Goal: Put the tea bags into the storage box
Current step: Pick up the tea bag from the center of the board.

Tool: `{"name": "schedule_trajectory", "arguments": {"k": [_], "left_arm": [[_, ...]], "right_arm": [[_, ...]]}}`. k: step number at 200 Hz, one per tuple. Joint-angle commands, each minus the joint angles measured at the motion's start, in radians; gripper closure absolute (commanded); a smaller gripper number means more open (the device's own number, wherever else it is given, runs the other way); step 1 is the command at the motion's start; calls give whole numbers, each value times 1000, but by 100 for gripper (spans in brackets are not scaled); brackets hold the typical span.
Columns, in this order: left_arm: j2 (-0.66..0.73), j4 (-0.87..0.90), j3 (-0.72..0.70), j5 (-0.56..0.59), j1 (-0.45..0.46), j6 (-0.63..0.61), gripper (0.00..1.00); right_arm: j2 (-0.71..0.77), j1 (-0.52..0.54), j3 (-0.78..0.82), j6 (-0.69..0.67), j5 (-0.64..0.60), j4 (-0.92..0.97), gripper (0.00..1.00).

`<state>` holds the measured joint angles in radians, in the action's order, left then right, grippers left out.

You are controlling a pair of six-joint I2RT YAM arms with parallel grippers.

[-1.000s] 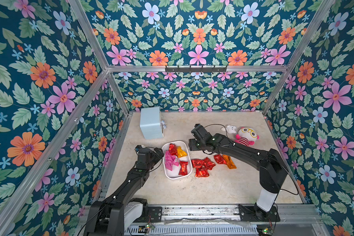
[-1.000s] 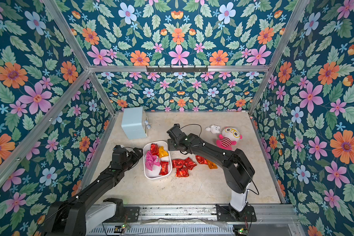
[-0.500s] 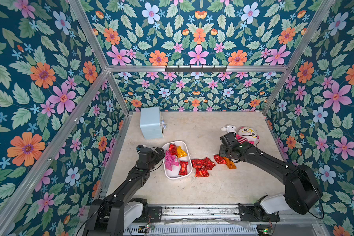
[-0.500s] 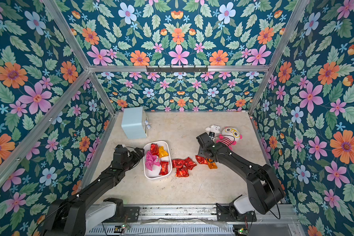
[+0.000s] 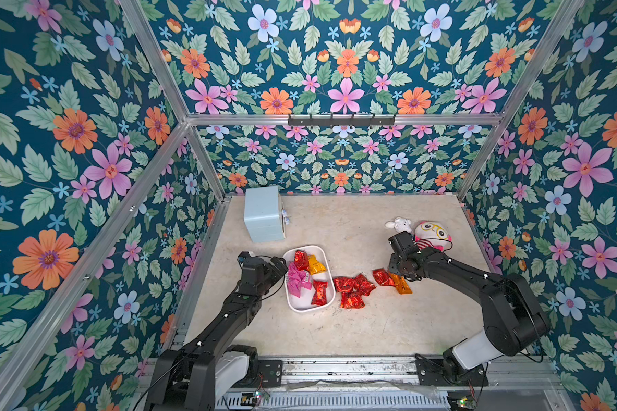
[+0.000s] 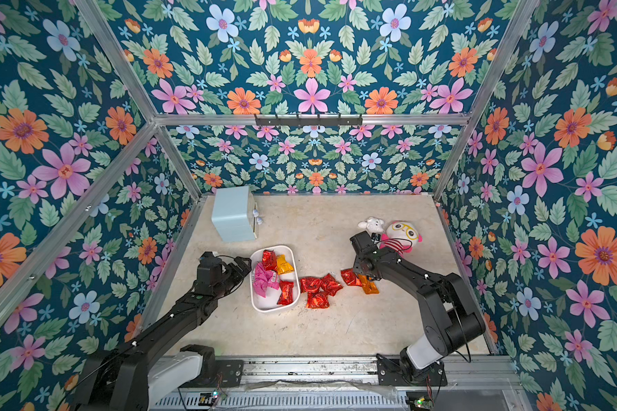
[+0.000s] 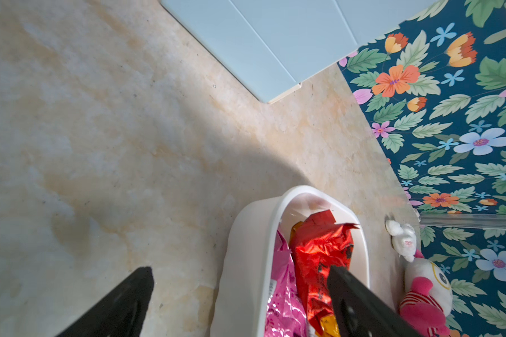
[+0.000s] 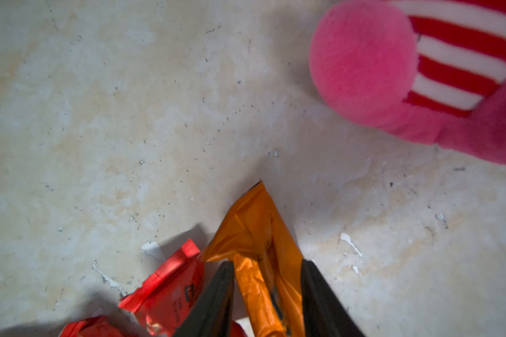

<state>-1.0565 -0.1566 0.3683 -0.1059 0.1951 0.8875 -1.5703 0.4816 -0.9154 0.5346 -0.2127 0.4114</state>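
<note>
Tabletop [image 5: 371, 227] open beyond storage box [image 5: 305, 306]

Probably a lab test cell: aluminium frame [image 5: 228, 120], floral-papered walls [image 5: 335, 71].

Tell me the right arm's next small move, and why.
Probably close the right gripper firmly and lift straight up. Its jaws stand either side of the orange tea bag, which lies on the table, outside the storage box. Whether the bag is clamped yet isn't clear.
</note>
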Motion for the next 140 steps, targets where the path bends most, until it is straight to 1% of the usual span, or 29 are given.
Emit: {"name": "schedule_trajectory", "arguments": {"k": [1, 28, 62, 81, 93, 121, 131, 140], "left_arm": [[11, 14, -8, 14, 0, 1, 1], [6, 14, -7, 11, 0, 4, 1], [2, 15, 3, 8, -1, 4, 1], [2, 15, 5, 10, 0, 3, 1], [1, 15, 7, 11, -1, 1, 1], [1, 17, 10, 11, -1, 0, 1], [1, 17, 11, 12, -1, -1, 1], [1, 17, 14, 12, 0, -3, 1]], "right_arm": [[-15, -2, 15, -22, 38, -35, 63], [-29, -3, 44, -16, 51, -57, 65], [-32, -2, 41, -25, 18, -50, 86], [-26, -2, 24, -42, -21, -25, 92], [-20, -2, 11, -50, -46, -7, 100], [12, -1, -31, -59, -83, 27, 100], [28, -1, -48, -61, -76, 29, 100], [44, 2, -60, -65, -41, 21, 100]]}}
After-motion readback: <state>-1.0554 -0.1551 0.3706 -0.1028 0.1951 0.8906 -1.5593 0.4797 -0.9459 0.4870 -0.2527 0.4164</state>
